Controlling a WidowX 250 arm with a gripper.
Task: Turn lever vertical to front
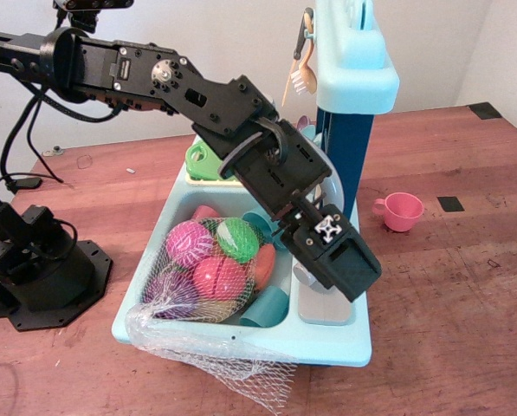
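My black gripper reaches down over the right side of the light blue toy sink, right above the grey toy tap. Only a small rounded grey piece and the tap's flat grey base show under the gripper's lower edge. I cannot tell whether the rounded piece is the lever or the spout; most of the rest of the tap is hidden behind the gripper body. The jaws face away from the camera, so I cannot see whether they are open or shut.
A net bag of toy fruit fills the basin and hangs over its front rim. A blue cup lies beside it. An orange-handled brush hangs on the blue back column. A pink cup stands to the right. The arm's base is at left.
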